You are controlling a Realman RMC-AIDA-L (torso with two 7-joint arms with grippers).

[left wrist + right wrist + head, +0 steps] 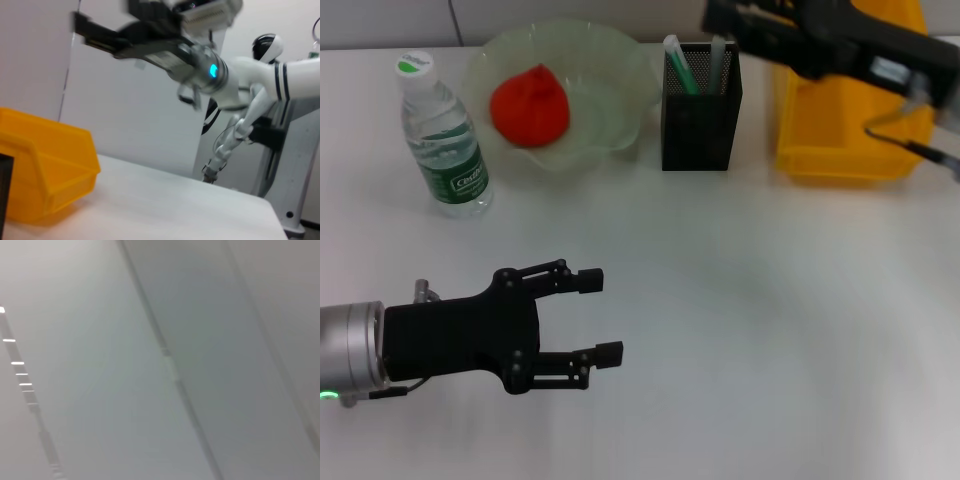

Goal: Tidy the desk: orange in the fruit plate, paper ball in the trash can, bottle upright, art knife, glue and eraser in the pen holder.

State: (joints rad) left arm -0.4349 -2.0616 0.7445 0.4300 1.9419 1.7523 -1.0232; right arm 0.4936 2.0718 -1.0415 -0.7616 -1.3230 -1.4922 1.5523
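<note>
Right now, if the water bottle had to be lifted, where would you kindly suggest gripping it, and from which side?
Grip the water bottle around its labelled middle, coming level from the near side: it stands upright, and the fruit plate crowds its right.

White desk (740, 300), pale wall panels (200, 315) with a dark seam behind.

Right gripper (740, 25): blurred, fingertips cut off at frame edge. Pen holder (700, 105): contents partly hidden, unidentifiable.
</note>
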